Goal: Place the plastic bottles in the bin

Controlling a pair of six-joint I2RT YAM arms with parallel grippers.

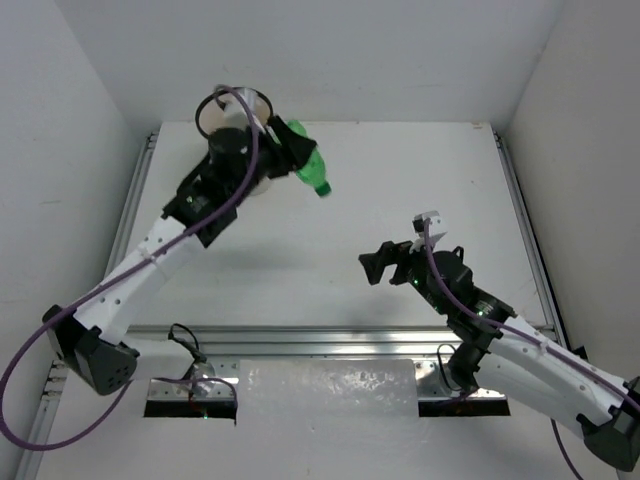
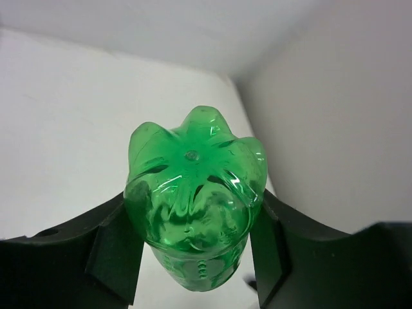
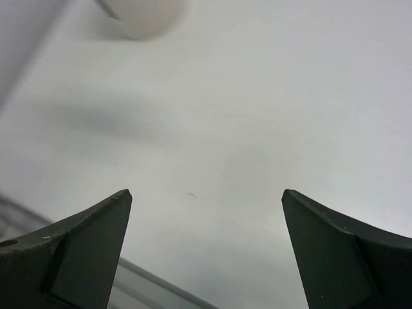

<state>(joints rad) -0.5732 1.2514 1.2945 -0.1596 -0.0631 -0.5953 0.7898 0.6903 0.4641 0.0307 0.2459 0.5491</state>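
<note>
Close against the left wrist lens: green bottle [image 2: 193, 161], petal-shaped base first, pinched across the body between the two dark fingers [image 2: 112, 251] of the left gripper [image 2: 195, 206], shut to the bottle's width. From above, hangs in the air just beside the bin [image 1: 225, 112] at the far left of the table [image 1: 420, 190], cap end pointing away from the bin and toward the table's middle, not yet over the opening.

Looks empty, so probably very light. Thin see-through green wall, likely to dent under a hard squeeze and slick enough to twist in the pads. Best taken across the straight part of the body, much as here, rather than at the tapering neck or the lumpy base.

Right gripper [image 3: 206, 193] well apart, toward the near right, fingers spread wide, holding nothing, hovering over bare table with the bin's white foot far off.

No label on the bottle, no brand, no readable writing anywhere; bin's label not in view.
</note>
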